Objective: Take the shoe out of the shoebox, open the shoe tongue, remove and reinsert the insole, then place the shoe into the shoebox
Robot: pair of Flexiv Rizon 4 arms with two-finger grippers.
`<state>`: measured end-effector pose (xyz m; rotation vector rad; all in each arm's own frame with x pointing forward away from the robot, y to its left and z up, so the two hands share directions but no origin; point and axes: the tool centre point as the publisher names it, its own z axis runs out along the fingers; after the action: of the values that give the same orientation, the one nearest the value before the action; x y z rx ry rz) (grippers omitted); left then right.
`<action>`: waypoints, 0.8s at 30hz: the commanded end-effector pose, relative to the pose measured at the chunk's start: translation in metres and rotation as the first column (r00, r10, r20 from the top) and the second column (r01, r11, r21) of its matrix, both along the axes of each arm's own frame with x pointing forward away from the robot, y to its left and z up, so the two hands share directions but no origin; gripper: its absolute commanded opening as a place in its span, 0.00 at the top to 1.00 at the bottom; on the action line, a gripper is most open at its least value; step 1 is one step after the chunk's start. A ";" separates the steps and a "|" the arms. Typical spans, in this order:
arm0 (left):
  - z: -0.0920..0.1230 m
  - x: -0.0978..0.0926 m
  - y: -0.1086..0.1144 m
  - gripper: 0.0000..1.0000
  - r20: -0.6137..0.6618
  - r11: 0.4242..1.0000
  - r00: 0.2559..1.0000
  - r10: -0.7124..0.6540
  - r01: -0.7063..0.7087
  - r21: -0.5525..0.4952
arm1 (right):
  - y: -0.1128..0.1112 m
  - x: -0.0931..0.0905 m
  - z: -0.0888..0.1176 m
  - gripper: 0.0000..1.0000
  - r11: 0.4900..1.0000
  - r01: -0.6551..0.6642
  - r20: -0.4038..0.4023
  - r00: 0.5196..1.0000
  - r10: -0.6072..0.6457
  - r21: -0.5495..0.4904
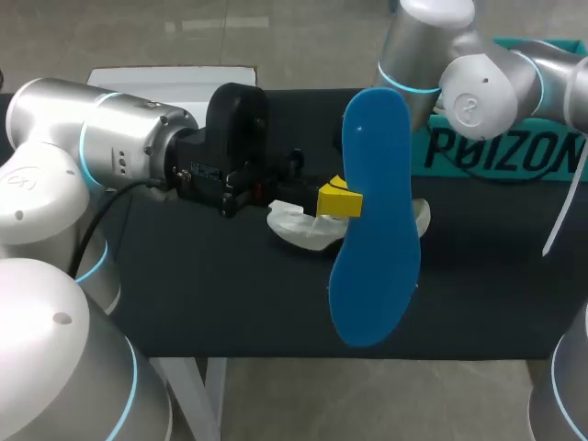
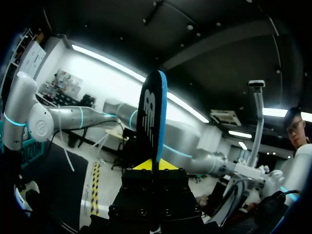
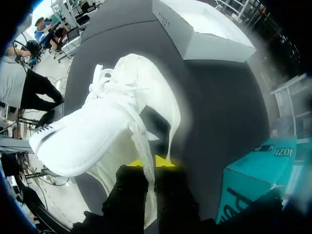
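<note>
1. Step in hand: the insole (image 1: 377,220) is out of the shoe (image 3: 92,131), so as I read it the removal is done and reinsertion comes next.
2. Left gripper (image 2: 156,165): jaws pressed nearly together, pinching the insole's edge. The blue insole stands upright above the table (image 1: 211,294), over the shoe.
3. Right gripper (image 3: 151,162): jaws narrow, pinching a thin white edge of the shoe by its opening. I cannot tell whether it is tongue or collar. In the head view this gripper is hidden behind the insole.
4. The shoe lies on the table, laces loose, the mouth showing dark beside the right fingers.
5. The teal shoebox (image 1: 501,152) sits at the far right of the table, apart from the shoe. The white lid (image 3: 204,34) lies beyond the shoe.
6. Next move calls for tipping the insole toe-first towards the mouth while the right gripper holds the opening wide. Risk: the insole folding or catching on the laces.
</note>
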<state>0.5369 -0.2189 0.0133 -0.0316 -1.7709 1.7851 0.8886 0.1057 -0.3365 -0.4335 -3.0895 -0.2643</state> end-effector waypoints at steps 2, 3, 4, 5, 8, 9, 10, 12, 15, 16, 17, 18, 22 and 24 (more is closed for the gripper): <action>-0.001 0.000 -0.001 1.00 -0.001 1.000 1.000 0.001 -0.001 -0.002 | 0.017 -0.002 0.014 1.00 0.766 0.618 -0.171 0.786 -0.594 0.180; -0.001 0.000 -0.001 1.00 -0.001 1.000 1.000 0.001 -0.001 -0.002 | 0.021 -0.002 0.012 1.00 0.738 0.645 -0.186 0.764 -0.618 0.198; -0.001 0.000 -0.001 1.00 -0.001 1.000 1.000 0.001 -0.001 -0.002 | 0.025 -0.003 0.011 1.00 0.697 0.686 -0.189 0.727 -0.660 0.208; -0.001 0.000 -0.001 1.00 -0.001 1.000 1.000 0.001 -0.001 -0.002 | 0.028 -0.003 0.010 1.00 0.664 0.717 -0.190 0.697 -0.691 0.212; -0.001 0.000 -0.001 1.00 -0.001 1.000 1.000 0.001 -0.001 -0.002 | 0.034 -0.008 0.007 1.00 0.533 0.805 -0.225 0.587 -0.778 0.259; -0.001 0.000 -0.001 1.00 -0.001 1.000 1.000 0.001 -0.001 -0.002 | 0.035 -0.010 0.008 1.00 0.485 0.827 -0.237 0.550 -0.800 0.284; -0.001 0.000 -0.001 1.00 -0.001 1.000 1.000 0.001 -0.001 -0.002 | 0.036 -0.011 0.009 1.00 0.459 0.840 -0.233 0.527 -0.817 0.289; -0.001 0.000 -0.001 1.00 -0.001 1.000 1.000 0.001 -0.001 -0.002 | 0.037 -0.016 0.011 1.00 0.391 0.871 -0.230 0.463 -0.856 0.296; -0.001 0.000 -0.001 1.00 -0.001 1.000 1.000 0.001 -0.001 -0.002 | 0.038 -0.024 0.014 1.00 0.266 0.920 -0.229 0.336 -0.914 0.288; -0.001 0.000 -0.001 1.00 -0.001 1.000 1.000 0.001 -0.001 -0.002 | 0.039 -0.026 0.014 1.00 0.236 0.929 -0.221 0.303 -0.927 0.284; -0.001 0.000 -0.001 1.00 -0.001 1.000 1.000 0.001 -0.001 -0.002 | 0.039 -0.028 0.014 1.00 0.186 0.944 -0.219 0.249 -0.943 0.272; -0.001 0.000 -0.001 1.00 -0.001 1.000 1.000 0.001 -0.001 -0.002 | 0.040 -0.029 0.014 1.00 0.165 0.947 -0.224 0.231 -0.947 0.277; -0.001 0.000 -0.001 1.00 -0.001 1.000 1.000 0.001 -0.001 -0.002 | 0.042 -0.030 0.016 1.00 0.102 0.952 -0.258 0.180 -0.949 0.288; -0.001 0.000 -0.001 1.00 -0.001 1.000 1.000 0.001 -0.001 -0.002 | 0.044 -0.029 0.016 1.00 0.102 0.950 -0.268 0.184 -0.946 0.294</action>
<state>0.5368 -0.2189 0.0134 -0.0317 -1.7709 1.7850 0.8661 0.1510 -0.3215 -1.5409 -2.6370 -0.5540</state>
